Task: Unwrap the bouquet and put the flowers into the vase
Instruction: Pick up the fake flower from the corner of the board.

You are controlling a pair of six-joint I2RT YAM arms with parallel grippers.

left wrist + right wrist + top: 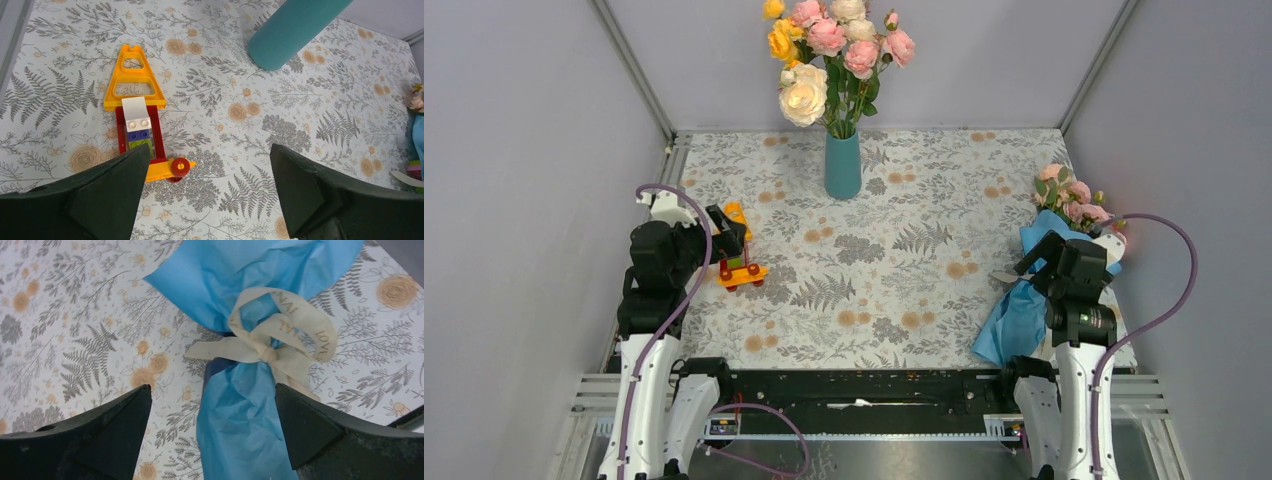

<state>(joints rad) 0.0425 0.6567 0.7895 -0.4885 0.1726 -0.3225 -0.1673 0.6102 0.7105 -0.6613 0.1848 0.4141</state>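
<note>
Hovering over the bouquet point(240, 410), which is lying along the right edge of the table point(904, 270) with a cream ribbon point(270, 347) binding its blue paper, the right gripper point(211, 390) is holding its jaws wide apart. The left gripper point(209, 148) is hanging, likewise spread, above a toy point(137, 115) near the left edge. The vase point(843, 165) is standing mid far edge.

Crinkled light-blue paper wrap of the bouquet point(240, 410) looks matt; its cream cloth ribbon point(265, 347) soft; smooth teal vase point(843, 165) satiny.
</note>
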